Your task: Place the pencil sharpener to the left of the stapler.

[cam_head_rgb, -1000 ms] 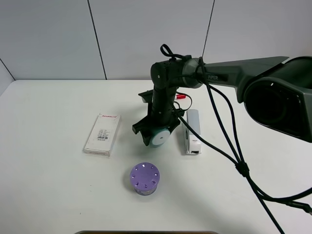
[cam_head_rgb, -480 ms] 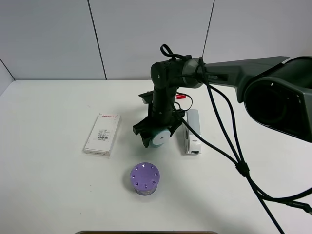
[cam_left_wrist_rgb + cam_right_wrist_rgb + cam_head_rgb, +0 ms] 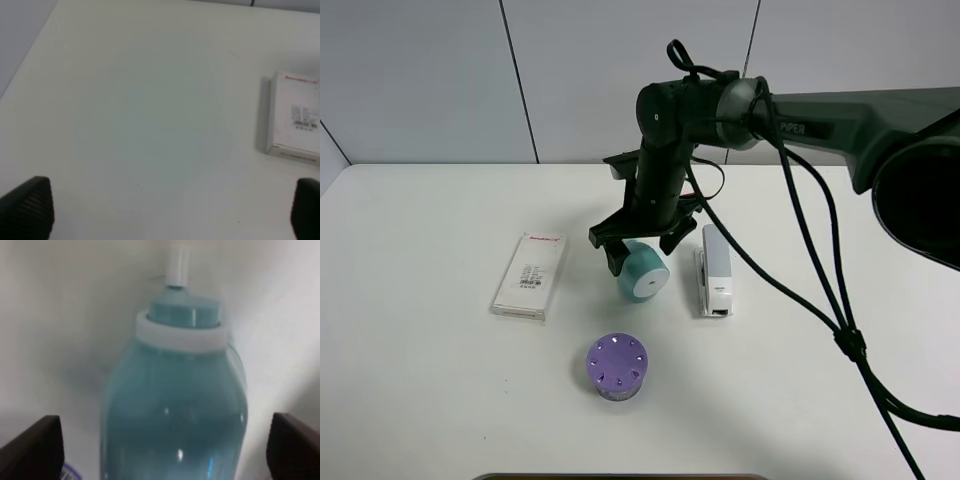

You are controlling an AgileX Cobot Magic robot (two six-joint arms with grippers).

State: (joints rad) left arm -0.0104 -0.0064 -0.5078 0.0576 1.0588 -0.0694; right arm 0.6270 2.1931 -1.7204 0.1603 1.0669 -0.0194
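Pencil sharpener (image 3: 642,277) lay on its side just left of the stapler (image 3: 716,270), at an angle to it, directly beneath the right gripper (image 3: 643,250), whose wide-spread jaws flanked it without touching.

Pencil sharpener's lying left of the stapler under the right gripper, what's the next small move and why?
Probably lift the right gripper straight up. The pencil sharpener lies on the table left of the stapler, apart from it, and the right wrist view shows the fingers spread clear of its sides, so placing looks done.
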